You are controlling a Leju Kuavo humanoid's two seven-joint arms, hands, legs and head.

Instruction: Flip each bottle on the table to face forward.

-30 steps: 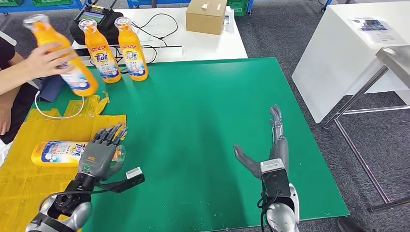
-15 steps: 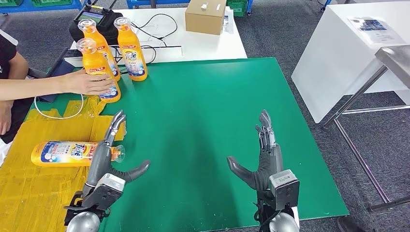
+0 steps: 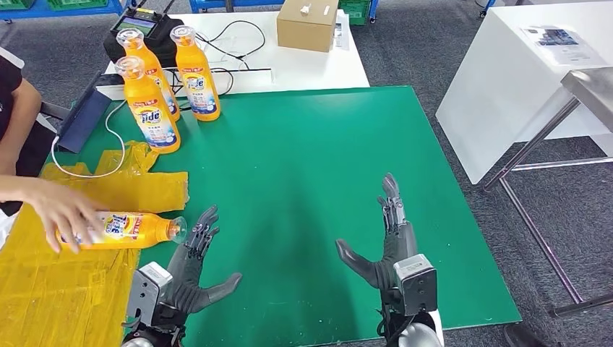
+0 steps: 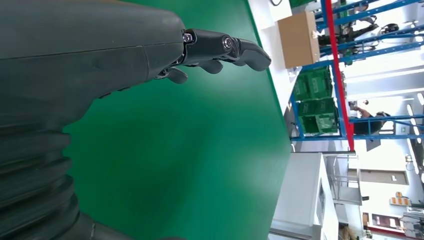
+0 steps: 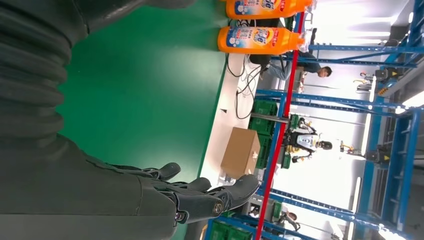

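Standing since a moment earlier at far left, a third Tide bottle [image 3: 149, 110] joined two others, while a person's hand [image 3: 61, 210] now covered the lying bottle [image 3: 123, 229] on yellow plastic [image 3: 65, 289]. Left robot hand [image 3: 194, 269] and right robot hand [image 3: 387, 242] hovered released over the green surface [image 3: 303, 159]; blue racking beyond.

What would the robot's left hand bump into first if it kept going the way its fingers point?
Probably the cap end of the lying bottle, just ahead of the left hand fingertips. A person's hand holds that bottle's other end. Height is hard to judge, so the hand might pass just beside the cap.
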